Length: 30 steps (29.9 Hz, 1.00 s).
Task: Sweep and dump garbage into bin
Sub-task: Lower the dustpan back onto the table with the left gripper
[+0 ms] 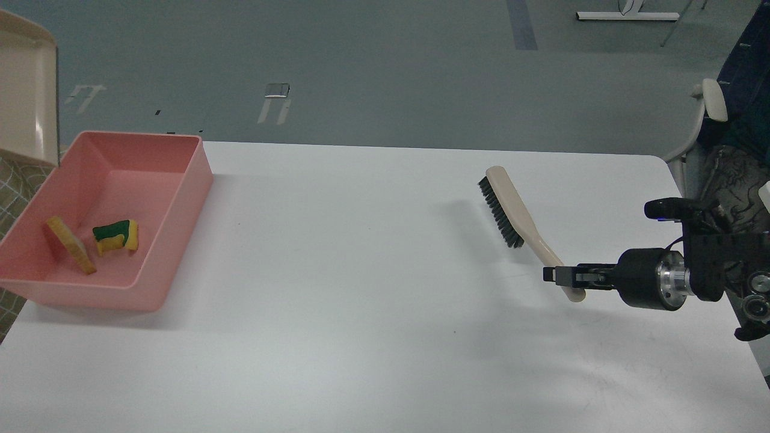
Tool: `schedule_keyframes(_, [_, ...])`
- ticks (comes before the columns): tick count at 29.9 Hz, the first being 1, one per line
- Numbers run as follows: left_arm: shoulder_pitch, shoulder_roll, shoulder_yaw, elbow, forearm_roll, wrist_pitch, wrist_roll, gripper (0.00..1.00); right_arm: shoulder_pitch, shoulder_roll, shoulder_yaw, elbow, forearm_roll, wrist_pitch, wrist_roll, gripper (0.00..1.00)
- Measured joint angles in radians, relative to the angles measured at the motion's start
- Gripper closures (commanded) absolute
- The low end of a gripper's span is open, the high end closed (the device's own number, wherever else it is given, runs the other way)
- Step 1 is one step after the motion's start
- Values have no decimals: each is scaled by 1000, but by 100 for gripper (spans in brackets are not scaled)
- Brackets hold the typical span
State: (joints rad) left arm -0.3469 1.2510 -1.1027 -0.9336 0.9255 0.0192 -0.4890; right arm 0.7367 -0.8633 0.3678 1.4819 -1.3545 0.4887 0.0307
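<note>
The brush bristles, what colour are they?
Black, on the beige brush, which shows in the head view.

Black right arm (710, 273) with silver wrist ring and cylindrical housing.

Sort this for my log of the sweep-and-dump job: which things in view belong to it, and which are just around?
Job:
pink bin
yellow-green sponge in it
tan chunk in it
beige dustpan raised above
brush in right gripper

Around:
white table
chair
</note>
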Motion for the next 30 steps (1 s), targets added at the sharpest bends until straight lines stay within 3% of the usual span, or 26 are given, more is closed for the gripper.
schedule_keyframes(6, [-80,-25,-4,-111,-134,-120,27,100,1,-14,2,0,0,0,2,100])
schedule_keyframes(14, [-96,-263,-3,-239,-163,-105,177,100,-2,-52,2,1,0,0,8,100])
schedule_keyframes(21, [-80,-499,35,-314,-160,11,267,100,-2,-71,-1,0,0,0,14,100])
schedule_keyframes(30, [-66,-666,264,-341,-150,214,267,100,-8,-71,-1,1,0,0,16,100])
